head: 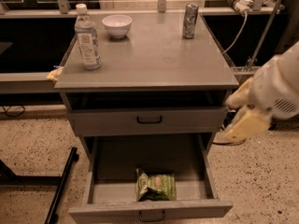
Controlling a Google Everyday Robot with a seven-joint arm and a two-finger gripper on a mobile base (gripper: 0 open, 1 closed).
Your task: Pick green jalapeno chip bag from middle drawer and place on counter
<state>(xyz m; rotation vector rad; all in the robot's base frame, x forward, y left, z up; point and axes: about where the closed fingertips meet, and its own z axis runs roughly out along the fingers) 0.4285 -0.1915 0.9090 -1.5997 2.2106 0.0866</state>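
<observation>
1. One broad counter (154, 64) is where the load ends up. Its front and middle look bare, so I judge that the best spot to set down.
2. Below it, the middle drawer (135, 160) stands pulled out with its grey floor showing. The reach should come from above, straight down, to keep off the low side walls.
3. Between counter and open drawer sits the other drawer front (107, 122), closed. It overhangs the back of the open drawer, so the descent wants to stay towards the front edge.
4. At the right, level with that closed front and well apart from the drawer, hangs the gripper (245, 120). It is partly open. It has to travel left and down, and should be spread wide before it drops.
5. Lying on the drawer floor, near the front wall and about midway across, is the green jalapeno chip bag (155, 186). It looks crumpled and glossy, so a pinch across a raised fold should hold better than one on the flat face.
6. Standing towards the back and left of the counter are a bottle (88, 37), a bowl (117, 25) and a can (190, 20); keep the lift away from them.
</observation>
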